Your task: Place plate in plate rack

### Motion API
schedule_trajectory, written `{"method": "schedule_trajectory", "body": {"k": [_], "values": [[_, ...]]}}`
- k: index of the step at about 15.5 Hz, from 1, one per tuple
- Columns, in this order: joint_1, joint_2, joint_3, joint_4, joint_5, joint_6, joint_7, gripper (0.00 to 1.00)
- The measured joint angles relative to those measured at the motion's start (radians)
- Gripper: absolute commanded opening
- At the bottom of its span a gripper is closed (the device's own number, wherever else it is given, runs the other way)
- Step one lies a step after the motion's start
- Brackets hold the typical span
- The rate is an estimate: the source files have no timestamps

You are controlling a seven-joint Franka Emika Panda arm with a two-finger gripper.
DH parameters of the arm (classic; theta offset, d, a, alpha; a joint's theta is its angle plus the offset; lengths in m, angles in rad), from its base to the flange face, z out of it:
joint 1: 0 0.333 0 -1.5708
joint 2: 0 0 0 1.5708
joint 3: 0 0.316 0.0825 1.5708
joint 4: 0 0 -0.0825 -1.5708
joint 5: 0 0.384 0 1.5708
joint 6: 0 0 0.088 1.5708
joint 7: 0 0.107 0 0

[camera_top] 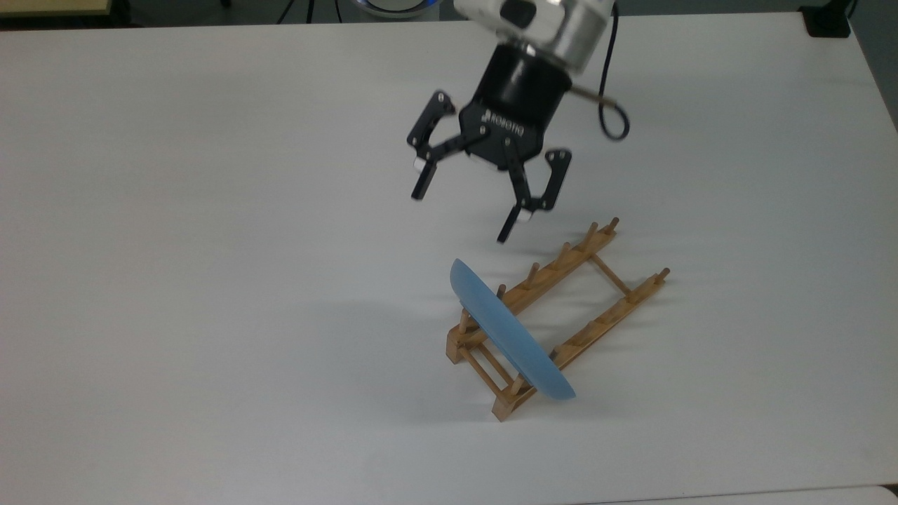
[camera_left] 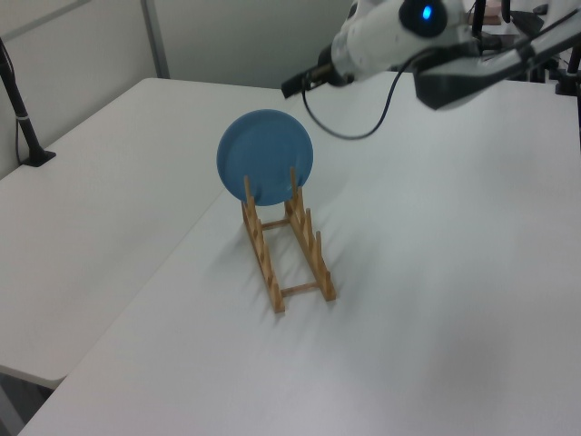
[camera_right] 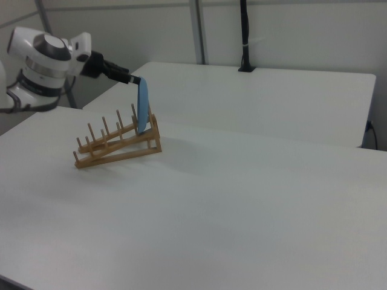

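The light blue plate (camera_top: 508, 333) (camera_left: 264, 158) (camera_right: 143, 107) stands on edge in the end slot of the light-wood plate rack (camera_top: 593, 291) (camera_left: 289, 245) (camera_right: 112, 145), leaning on its pegs. My gripper (camera_top: 463, 214) (camera_left: 292, 86) (camera_right: 133, 79) hangs open above and behind the plate, apart from it, with nothing between its fingers. In the top view the gripper sits up and to the left of the rack's far end.
The white table (camera_top: 210, 245) spreads wide around the rack. A second white table (camera_right: 272, 96) stands behind it in the right view, with a black post (camera_right: 245, 36) on it. The same black post (camera_left: 23, 127) stands at the left view's left.
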Motion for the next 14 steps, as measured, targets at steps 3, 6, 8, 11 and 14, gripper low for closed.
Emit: {"method": "schedule_trajectory", "body": {"k": [3, 6, 8, 11, 14], "values": [[-0.004, -0.054, 0.0, 0.0, 0.168, -0.072, -0.085, 1.0], [-0.019, -0.1, -0.001, 0.001, 0.407, -0.185, -0.285, 1.0], [-0.046, -0.14, -0.002, 0.003, 0.573, -0.274, -0.449, 1.0], [-0.093, -0.208, -0.004, 0.005, 0.731, -0.423, -0.626, 1.0], [-0.163, -0.265, -0.008, 0.005, 0.876, -0.56, -0.828, 1.0]]}}
